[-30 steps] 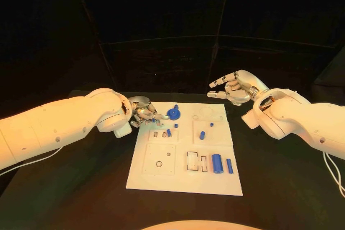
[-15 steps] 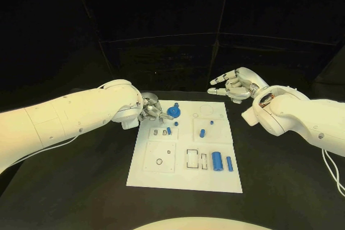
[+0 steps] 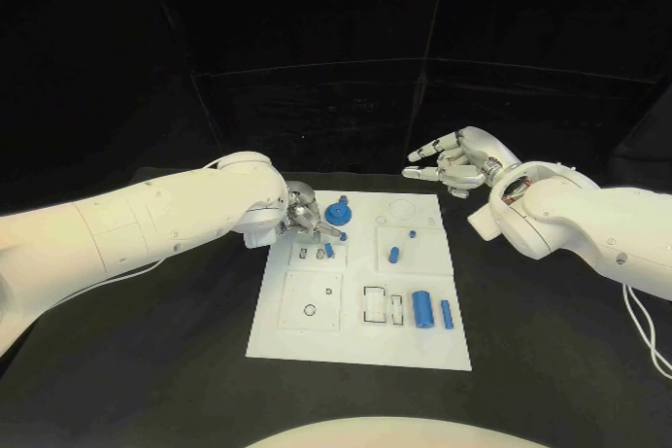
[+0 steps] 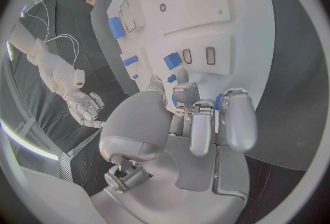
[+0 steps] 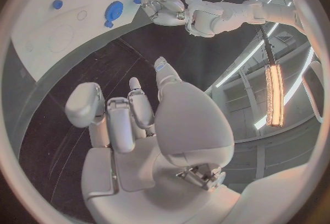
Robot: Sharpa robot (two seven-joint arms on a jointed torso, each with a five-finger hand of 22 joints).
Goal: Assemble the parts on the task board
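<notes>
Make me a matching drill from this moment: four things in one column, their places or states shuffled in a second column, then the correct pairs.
Things:
1. left hand
2. right hand
3. blue gear-shaped part
4. large blue cylinder

Places or states:
A. lies in the board's near right section, beside a thinner blue rod
B. raised beyond the far right corner of the task board, fingers apart, holding nothing
C. stands at the board's far edge, next to the left hand
D. down over the board's far left corner

Pairs: 1-D, 2-B, 3-C, 4-A
</notes>
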